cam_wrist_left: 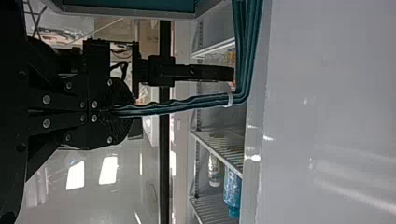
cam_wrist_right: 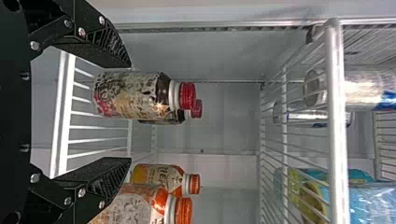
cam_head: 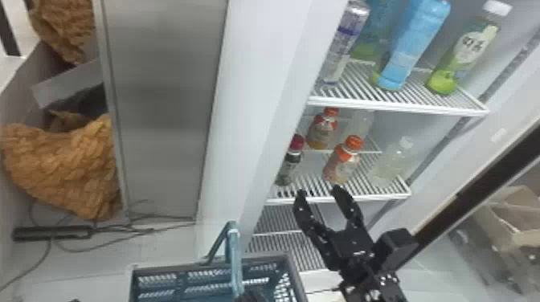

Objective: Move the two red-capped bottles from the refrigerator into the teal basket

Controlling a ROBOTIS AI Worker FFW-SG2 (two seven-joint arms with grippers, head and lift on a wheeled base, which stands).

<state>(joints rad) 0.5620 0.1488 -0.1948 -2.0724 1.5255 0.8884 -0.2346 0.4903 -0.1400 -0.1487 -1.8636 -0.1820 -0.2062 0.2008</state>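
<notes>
- two red-capped bottles (cam_wrist_right: 126, 95) are standing one behind the other on a refrigerator shelf (cam_head: 361, 197)
- the front one is showing a dark shoulder, white neck ring and busy pale label, pinkish near its base
- the right pincer (cam_head: 318, 190) is hanging wide before the shelf
- the left pincer (cam_head: 251, 296) is gripping the handle (cam_head: 236, 261) of the teal basket (cam_head: 209, 264)

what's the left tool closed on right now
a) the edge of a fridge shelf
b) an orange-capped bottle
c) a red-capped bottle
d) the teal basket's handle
d, the left tool is closed on the teal basket's handle, which runs out from between its fingers.
</notes>
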